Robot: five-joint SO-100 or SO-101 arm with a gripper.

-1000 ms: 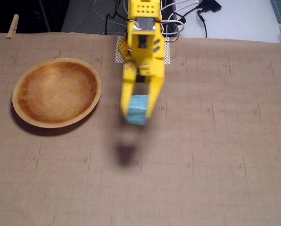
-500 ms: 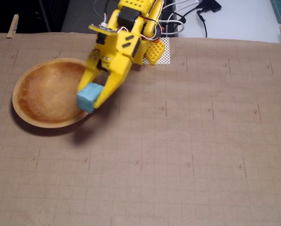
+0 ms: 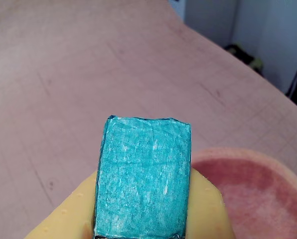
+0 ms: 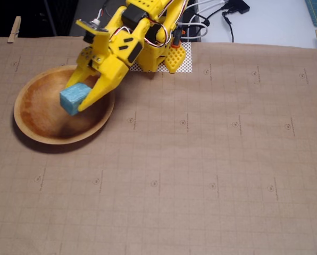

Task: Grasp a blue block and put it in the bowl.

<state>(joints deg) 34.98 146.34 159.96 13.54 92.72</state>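
Note:
The blue block [image 4: 74, 99] is held between the yellow fingers of my gripper [image 4: 76, 97], which is shut on it. In the fixed view the block hangs above the inside of the wooden bowl [image 4: 39, 126], over its right half. In the wrist view the block [image 3: 142, 177] fills the lower middle, with a yellow finger [image 3: 64, 216] on either side of it. Part of the bowl [image 3: 260, 186] shows at the lower right of the wrist view, reddish with a pale rim.
The table is covered with brown gridded paper [image 4: 201, 159]. The arm's base stands on a white perforated mat [image 4: 172, 61] at the back. Black and white cables [image 4: 217, 16] lie behind it. Wooden clothespins [image 4: 14, 29] clip the paper's far edge.

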